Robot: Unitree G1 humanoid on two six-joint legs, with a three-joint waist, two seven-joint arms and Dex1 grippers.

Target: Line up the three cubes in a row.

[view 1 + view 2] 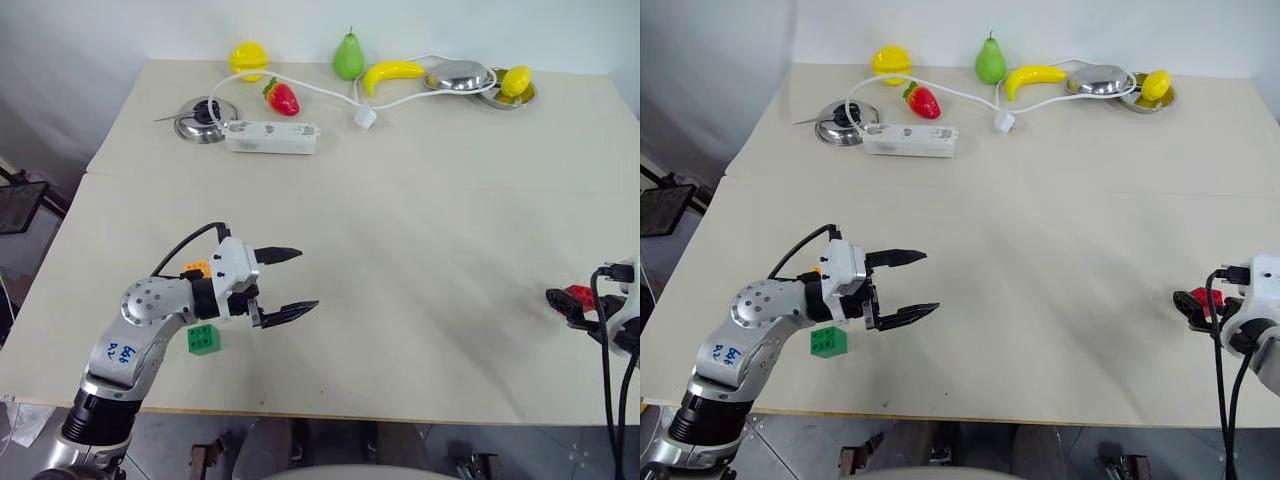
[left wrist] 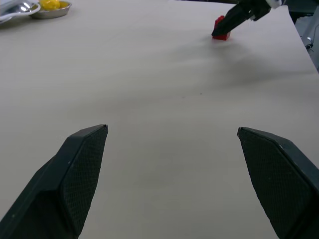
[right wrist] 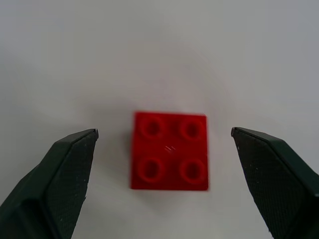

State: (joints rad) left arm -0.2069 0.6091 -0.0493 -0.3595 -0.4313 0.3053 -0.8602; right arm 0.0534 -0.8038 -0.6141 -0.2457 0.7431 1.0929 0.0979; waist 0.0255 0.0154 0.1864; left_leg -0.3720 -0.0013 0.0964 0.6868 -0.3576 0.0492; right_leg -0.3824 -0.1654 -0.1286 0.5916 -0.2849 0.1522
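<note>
Red cube (image 3: 169,151) is sat on the table (image 1: 420,250) at the right edge, straddled by the right gripper (image 3: 164,149) with jaws spread wide, not touched. Over on the left, green cube (image 1: 204,339) and orange cube (image 1: 197,268) are tucked beside the left gripper (image 1: 290,283), also held wide open and empty.

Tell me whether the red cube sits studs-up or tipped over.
Studs-up: the red cube shows its four studs facing the wrist camera, lying flat on the table.
</note>
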